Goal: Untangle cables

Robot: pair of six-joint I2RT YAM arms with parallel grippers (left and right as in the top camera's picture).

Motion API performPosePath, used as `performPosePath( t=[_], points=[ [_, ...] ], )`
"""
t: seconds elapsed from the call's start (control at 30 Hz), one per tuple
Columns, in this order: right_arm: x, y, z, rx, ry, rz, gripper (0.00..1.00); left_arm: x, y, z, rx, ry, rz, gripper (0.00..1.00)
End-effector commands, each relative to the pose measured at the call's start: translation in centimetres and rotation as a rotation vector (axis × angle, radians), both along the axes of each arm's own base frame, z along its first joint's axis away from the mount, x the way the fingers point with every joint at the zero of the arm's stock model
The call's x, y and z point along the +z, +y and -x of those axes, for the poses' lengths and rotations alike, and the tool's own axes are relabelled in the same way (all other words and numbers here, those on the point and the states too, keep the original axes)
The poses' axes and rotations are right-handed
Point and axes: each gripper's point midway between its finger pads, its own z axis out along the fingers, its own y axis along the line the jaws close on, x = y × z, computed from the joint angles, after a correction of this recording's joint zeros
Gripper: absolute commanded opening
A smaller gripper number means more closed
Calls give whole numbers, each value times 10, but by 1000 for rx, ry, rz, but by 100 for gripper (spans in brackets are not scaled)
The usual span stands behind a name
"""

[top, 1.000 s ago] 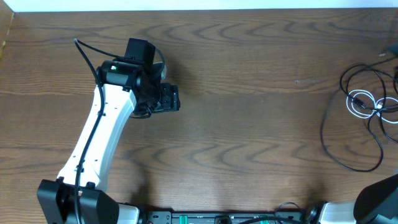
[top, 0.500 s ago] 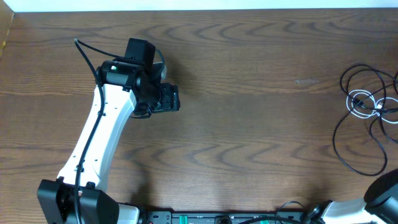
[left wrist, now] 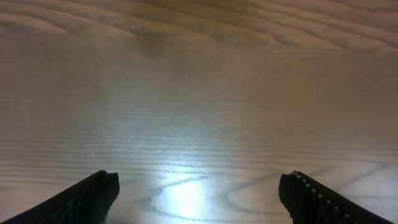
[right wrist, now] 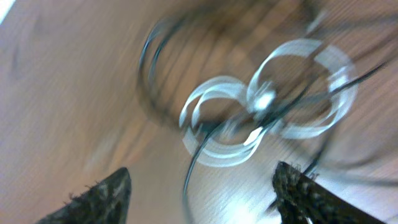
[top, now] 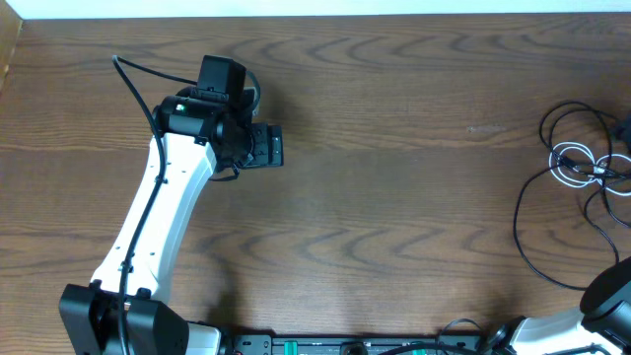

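Cables (right wrist: 264, 101) lie tangled on the table's (top: 394, 197) right side; left end effector (left wrist: 199, 190) and right end effector (right wrist: 202, 186) both spread released, empty.

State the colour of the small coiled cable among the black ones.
White; the coiled cable shows best in the right wrist view.

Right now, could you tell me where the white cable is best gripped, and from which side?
Probably take the white cable at the pinched middle of its figure-eight coil, where the loops bunch into one narrow bundle the jaws can span. Come from above: it lies flat on the table; the open right gripper hangs over it. Black cables cross the coil, so one may get caught.
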Motion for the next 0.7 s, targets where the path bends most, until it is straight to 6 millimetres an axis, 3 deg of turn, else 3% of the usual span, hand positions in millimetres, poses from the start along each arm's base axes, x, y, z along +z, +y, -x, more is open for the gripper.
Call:
performPosePath(
  t=[0.0, 0.1, 0.2, 0.4, 0.57, 0.67],
  points=[
    [16, 58, -5, 233, -46, -103, 73, -2, 13, -4, 13, -23, -79, 88],
    [3, 98, 15, 369, 95, -119, 82, -2, 24, -6, 31, -32, -138, 89],
    [-6, 120, 27, 431, 223, -70, 87, -4, 32, -1, 41, -12, -183, 96],
    [-12, 174, 43, 594, 360, -34, 98, -10, 62, 43, 183, 162, -314, 97],
    [-2, 211, 47, 686, 281, 23, 99, -15, 69, 75, 173, 264, -349, 97],
    [6, 217, 58, 663, 207, 92, 99, -19, 70, 82, 188, 210, -331, 97]
  ],
)
